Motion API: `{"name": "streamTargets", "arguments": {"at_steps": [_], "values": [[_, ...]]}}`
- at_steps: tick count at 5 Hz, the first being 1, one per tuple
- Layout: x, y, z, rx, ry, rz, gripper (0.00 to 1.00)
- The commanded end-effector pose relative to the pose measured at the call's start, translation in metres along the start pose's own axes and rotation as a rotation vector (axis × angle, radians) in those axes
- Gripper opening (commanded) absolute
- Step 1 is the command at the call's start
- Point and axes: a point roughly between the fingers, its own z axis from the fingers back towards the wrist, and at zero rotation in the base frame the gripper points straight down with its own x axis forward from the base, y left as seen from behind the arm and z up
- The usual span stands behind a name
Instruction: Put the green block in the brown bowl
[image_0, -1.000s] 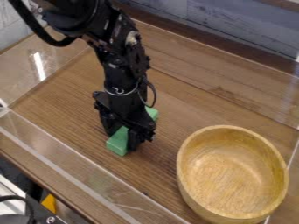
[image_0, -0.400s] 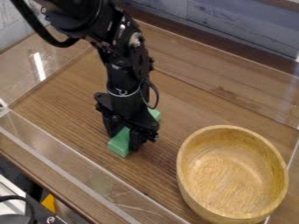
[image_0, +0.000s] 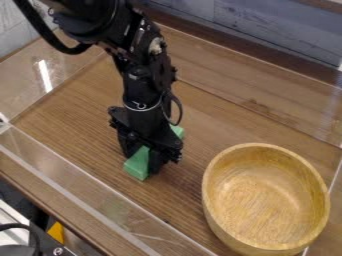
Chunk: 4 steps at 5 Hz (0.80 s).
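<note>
Green block (image_0: 138, 164) lies on the wooden surface (image_0: 80, 120), right under the black hand (image_0: 147, 158). It is a small flat bar, bright green and smooth, and only its ends stick out past the fingers. The hand points straight down and its fingers sit on both sides of the block, but I cannot tell if they are squeezing it or just standing around it. The block is down on the surface, not lifted.

Off to the right sits the brown bowl (image_0: 266, 197), well apart from the block. It is big, round and made of pale wood, with a thick rim and wavy grain lines inside.

The surface is dark brown wood with long grain stripes. Clear shiny walls (image_0: 54, 185) stand around it.
</note>
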Motion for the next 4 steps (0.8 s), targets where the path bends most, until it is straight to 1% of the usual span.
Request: {"name": "streamTargets", "arguments": {"at_steps": [1,3,4], "values": [[0.008,-0.001,0.008,0.006,-0.033,-0.01,0.0],[0.008,-0.001,0.009,0.004,-0.032,-0.009,0.0],[0.008,-0.004,0.019,-0.002,-0.027,-0.005,0.0]]}}
